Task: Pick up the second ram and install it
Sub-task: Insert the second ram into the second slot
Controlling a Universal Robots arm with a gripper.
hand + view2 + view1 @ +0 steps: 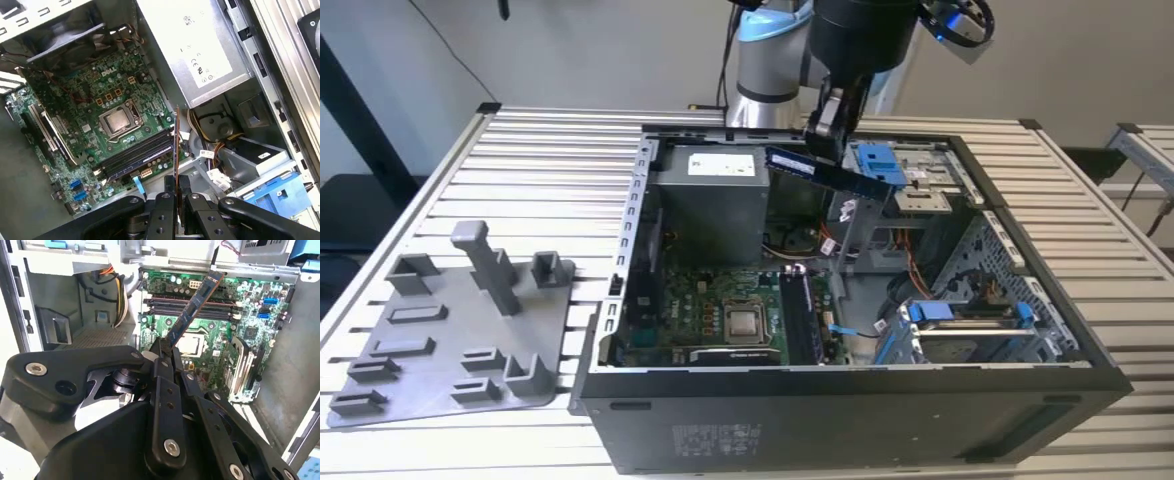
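While suspended over the open computer case (854, 420) in the exterior view, the gripper (826, 132) is clamped on the second ram (821, 170). The stick is held tilted in the air above the case interior, well apart from the grey holder tray (440, 340) on the slatted table (547, 150).

In the second wrist view, the fingers (161, 375) pinch the middle of the second ram (192, 310), which slants out over the motherboard (225, 320), clear of the memory slots (165, 302).

In the first wrist view, the second ram (176, 150) appears edge-on between the closed fingers (162, 210), above the memory slots (137, 157), with the power supply (200, 45) to one side.
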